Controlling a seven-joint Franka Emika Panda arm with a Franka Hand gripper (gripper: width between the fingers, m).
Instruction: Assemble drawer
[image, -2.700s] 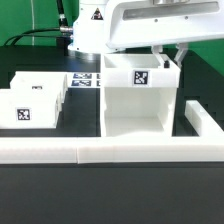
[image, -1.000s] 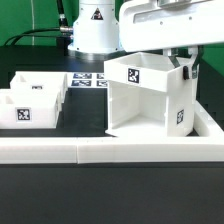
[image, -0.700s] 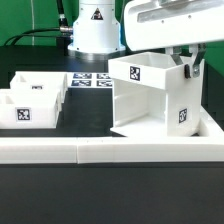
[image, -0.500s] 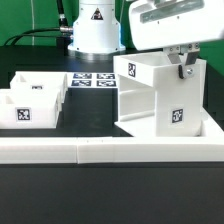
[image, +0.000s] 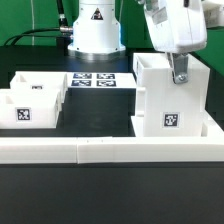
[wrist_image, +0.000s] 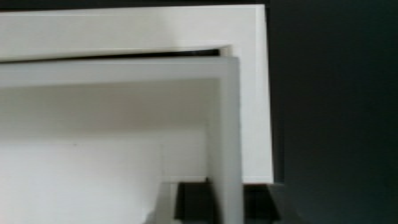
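The tall white plastic boxy casing (image: 170, 105) stood upright on the table directly beneath the hand (image: 178, 74), which was clenched on its upper wall edge.

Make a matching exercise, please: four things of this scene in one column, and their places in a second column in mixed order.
1. casing
2. trays
3. marker board
4. border wall

a. nearest the camera, long and low
b. exterior view's left
c. flat, middle, far side
d. exterior view's right, at the end effector

Pairs: 1-d, 2-b, 3-c, 4-a.
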